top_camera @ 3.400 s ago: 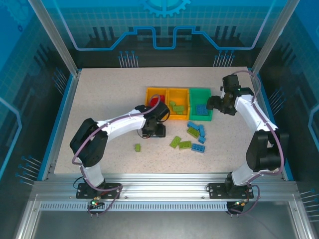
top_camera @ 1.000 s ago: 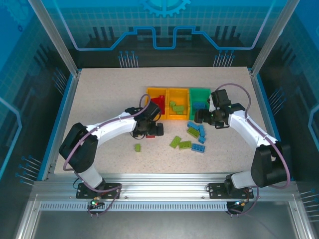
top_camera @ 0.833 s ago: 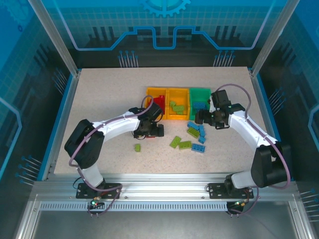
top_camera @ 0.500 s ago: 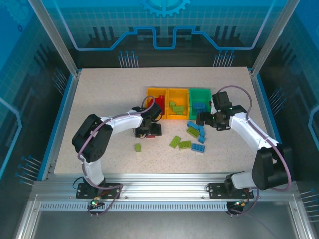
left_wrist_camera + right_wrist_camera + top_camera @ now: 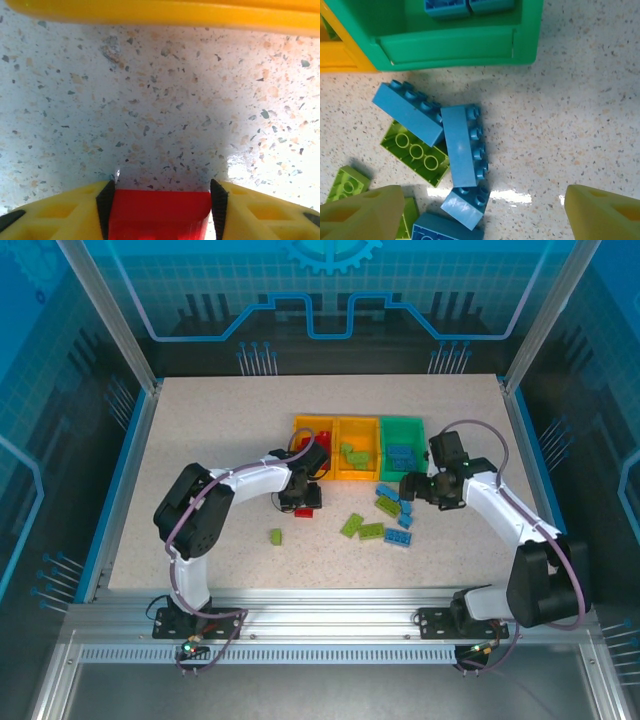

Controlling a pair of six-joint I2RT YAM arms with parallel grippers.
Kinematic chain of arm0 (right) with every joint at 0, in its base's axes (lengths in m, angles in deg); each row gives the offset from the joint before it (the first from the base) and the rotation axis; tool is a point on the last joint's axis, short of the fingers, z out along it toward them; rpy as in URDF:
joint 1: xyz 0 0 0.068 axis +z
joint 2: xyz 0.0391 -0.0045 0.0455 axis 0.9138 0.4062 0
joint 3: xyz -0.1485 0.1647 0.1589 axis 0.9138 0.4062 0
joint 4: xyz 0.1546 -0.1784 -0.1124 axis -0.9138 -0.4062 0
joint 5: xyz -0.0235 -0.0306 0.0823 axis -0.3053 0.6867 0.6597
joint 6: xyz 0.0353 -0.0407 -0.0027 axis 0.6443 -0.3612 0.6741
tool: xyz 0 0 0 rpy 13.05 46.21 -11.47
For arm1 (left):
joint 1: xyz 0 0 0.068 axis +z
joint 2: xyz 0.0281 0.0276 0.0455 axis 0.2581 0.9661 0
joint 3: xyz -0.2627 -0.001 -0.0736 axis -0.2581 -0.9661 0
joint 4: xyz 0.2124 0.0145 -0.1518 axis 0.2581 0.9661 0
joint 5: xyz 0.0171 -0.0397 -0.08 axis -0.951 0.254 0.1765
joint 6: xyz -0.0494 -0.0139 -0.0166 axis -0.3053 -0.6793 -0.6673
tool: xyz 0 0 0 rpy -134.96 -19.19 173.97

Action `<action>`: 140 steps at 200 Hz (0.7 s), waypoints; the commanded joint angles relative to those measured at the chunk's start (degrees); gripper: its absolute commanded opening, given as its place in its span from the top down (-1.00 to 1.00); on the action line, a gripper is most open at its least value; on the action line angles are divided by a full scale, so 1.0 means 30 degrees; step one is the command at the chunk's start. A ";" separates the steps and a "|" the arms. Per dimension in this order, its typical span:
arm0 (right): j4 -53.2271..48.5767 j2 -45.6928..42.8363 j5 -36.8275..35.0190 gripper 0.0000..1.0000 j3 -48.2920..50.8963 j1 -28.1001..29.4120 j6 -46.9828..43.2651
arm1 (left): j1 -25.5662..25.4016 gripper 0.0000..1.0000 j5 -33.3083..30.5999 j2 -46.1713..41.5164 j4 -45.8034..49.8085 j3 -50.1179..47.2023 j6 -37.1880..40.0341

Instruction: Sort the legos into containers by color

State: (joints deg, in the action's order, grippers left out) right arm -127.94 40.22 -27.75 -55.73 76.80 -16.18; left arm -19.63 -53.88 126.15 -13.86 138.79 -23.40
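Between the yellow fingers (image 5: pixel 55 215) of the left pincer (image 5: pixel 162 212) sat a red brick (image 5: pixel 159 217), a black pad pressed to each of its sides. The pincer was pinching it. Whether the brick touched the speckled worktop (image 5: pixel 160 110) I could not tell. Just ahead of that pincer ran the wall of a yellow bin (image 5: pixel 160 11).

The right pincer (image 5: pixel 482 220) hung with its fingers spread wide and nothing between them. Right ahead of it lay a long blue brick (image 5: pixel 461 150) on its side, touching a second blue brick (image 5: pixel 409 112) to the left. A lime brick (image 5: pixel 417 150), underside up, was tucked against both. Closer to the fingertips lay a short blue brick (image 5: pixel 465 200). Beyond the cluster stood the green bin (image 5: pixel 450 47) with blue pieces (image 5: pixel 467 5) inside — just past the bricks, not touching them.

From above, a lone lime piece (image 5: pixel 276 536) lay on the worktop near the left pincer, on its base side and apart from the other bricks. The middle bin (image 5: pixel 357 421), between the two pincers and beyond them, held lime bricks (image 5: pixel 352 453).
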 commanded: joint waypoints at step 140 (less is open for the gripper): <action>-0.0483 0.1312 -0.0082 -0.58 0.2366 0.2302 0.1054 | 0.0191 0.04 0.0269 -0.1539 0.2254 0.3907 0.0942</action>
State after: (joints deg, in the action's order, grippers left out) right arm -128.97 42.05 -28.19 -48.89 82.92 -15.09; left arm -19.48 -53.51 122.98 -10.60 147.29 -22.46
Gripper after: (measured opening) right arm 0.794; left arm 0.475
